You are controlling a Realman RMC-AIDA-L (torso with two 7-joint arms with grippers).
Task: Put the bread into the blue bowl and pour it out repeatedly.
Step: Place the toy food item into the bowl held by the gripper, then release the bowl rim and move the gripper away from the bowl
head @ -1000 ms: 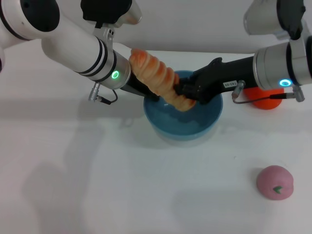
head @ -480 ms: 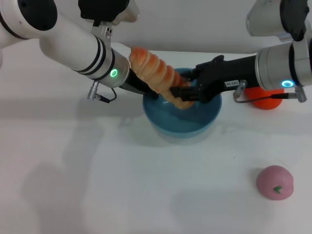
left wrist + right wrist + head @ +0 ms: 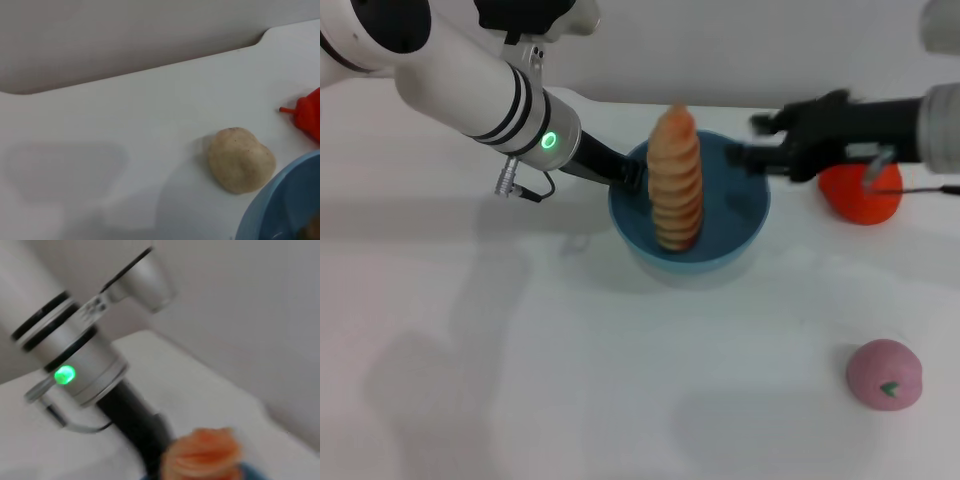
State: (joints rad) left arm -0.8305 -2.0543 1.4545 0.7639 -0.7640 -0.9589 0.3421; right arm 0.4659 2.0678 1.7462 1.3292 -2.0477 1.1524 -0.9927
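Observation:
The bread (image 3: 676, 185) stands almost upright inside the blue bowl (image 3: 740, 218), its striped side facing me and its top above the rim. My left gripper (image 3: 628, 175) is at the bowl's left rim, its dark fingers shut on that edge. Off the bowl's right rim, my right gripper (image 3: 760, 140) is open and holds nothing. The right wrist view shows the bread's top (image 3: 202, 457) and the left arm (image 3: 75, 365) behind it. A piece of the bowl's rim (image 3: 280, 200) appears in the left wrist view.
A small round beige lump (image 3: 240, 160) lies on the white table behind the bowl. An orange-red object (image 3: 860, 195) sits right of the bowl, under the right arm. A pink round toy (image 3: 885, 373) lies at the front right.
My right gripper has let go of the bread and drawn back to the right. The bread has swung from leaning left over the rim to standing upright in the bowl.

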